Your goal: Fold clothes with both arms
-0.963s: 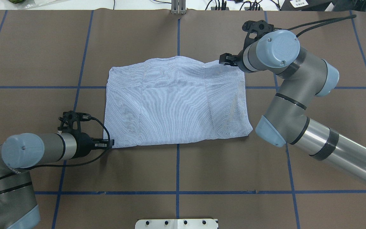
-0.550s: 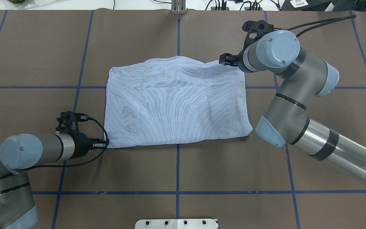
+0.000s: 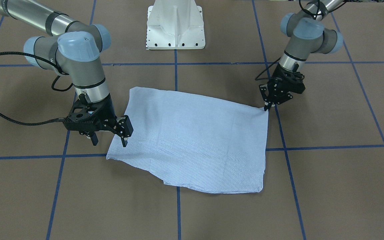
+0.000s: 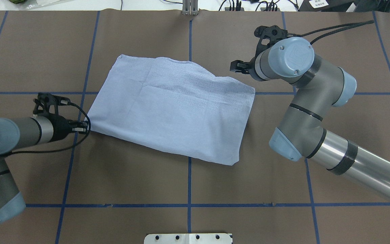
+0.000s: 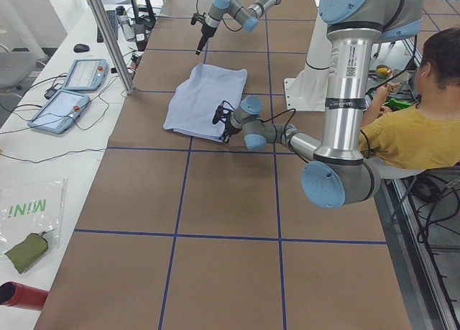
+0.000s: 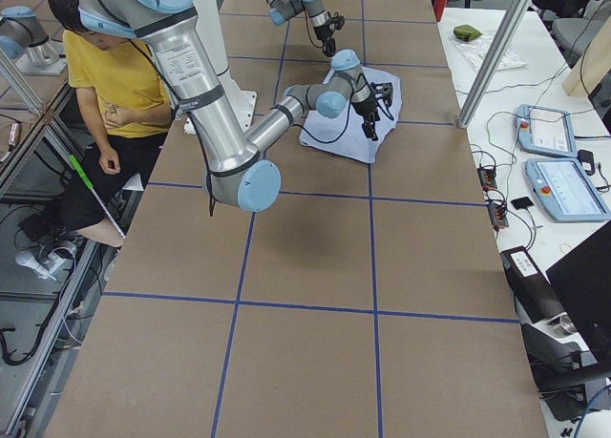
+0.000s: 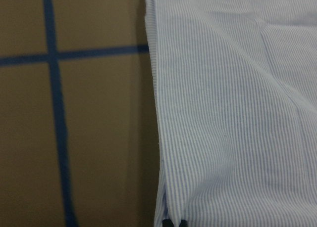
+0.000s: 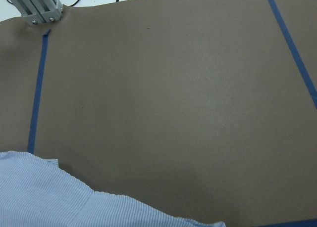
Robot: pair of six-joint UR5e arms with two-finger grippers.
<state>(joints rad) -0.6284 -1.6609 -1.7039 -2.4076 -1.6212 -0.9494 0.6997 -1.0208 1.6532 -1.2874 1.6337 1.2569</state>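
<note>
The light blue striped shirt [image 4: 171, 112] lies folded into a flat rectangle, turned at an angle on the brown table. My left gripper [image 4: 86, 127] is shut on its near-left corner at table height; the front-facing view shows the same pinch by the left gripper [image 3: 266, 107]. The left wrist view shows the shirt [image 7: 233, 113] running up from the fingertips [image 7: 173, 222]. My right gripper [image 3: 109, 140] hangs open over the shirt's far-right edge, holding nothing, one finger above the cloth. The right wrist view shows only an edge of the shirt [image 8: 49, 197].
The white pedestal base [image 3: 175, 25] stands at the robot's side of the table. Blue tape lines grid the brown surface. An aluminium post [image 4: 190, 6] rises at the far edge. A person in a yellow shirt [image 5: 420, 121] sits beside the table, and teach pendants [image 5: 68, 103] lie on a side bench.
My left gripper drew the shirt's corner left and away from the robot, sliding and turning the shirt. The shirt's far-right corner has come away from the right gripper.
</note>
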